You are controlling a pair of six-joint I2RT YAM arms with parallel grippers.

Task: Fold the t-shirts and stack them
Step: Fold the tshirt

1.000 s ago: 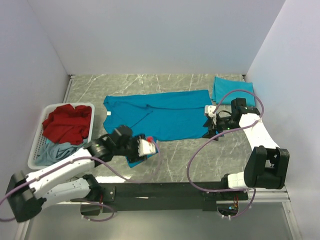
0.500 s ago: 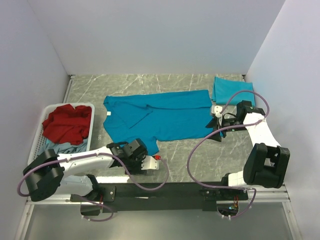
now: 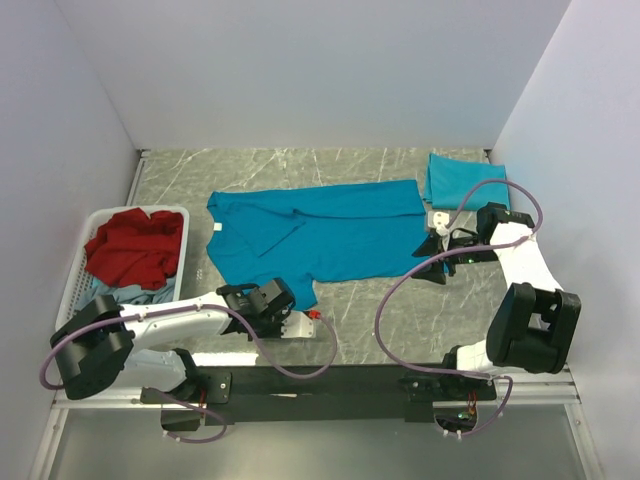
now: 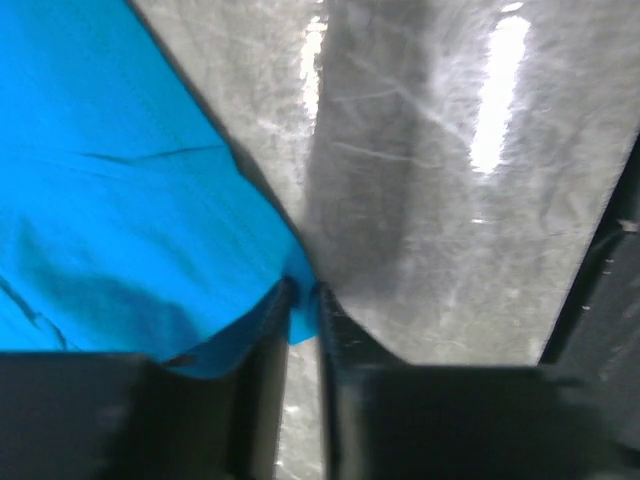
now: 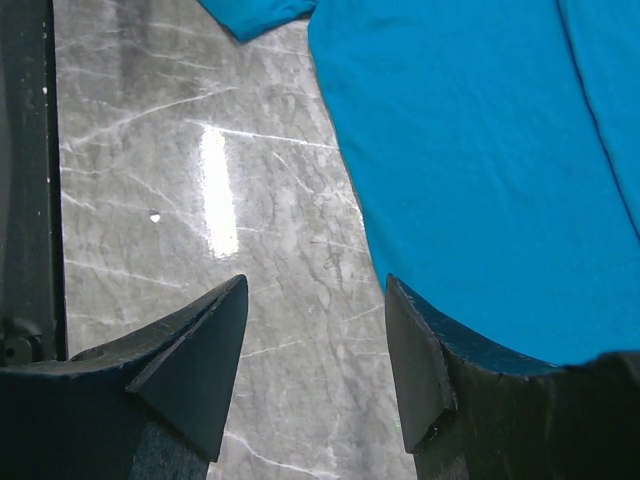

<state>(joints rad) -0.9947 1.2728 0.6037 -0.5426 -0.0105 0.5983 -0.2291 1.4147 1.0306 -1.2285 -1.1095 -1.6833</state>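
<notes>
Two soft teal t-shirts — veined grey tabletop

Bright even light; glare on table; left-wrist view blurred.

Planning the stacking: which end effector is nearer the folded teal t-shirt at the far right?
Right. The right end effector sits just in front of the folded t-shirt; the left end effector is far off, at the near corner of the spread t-shirt.
</notes>
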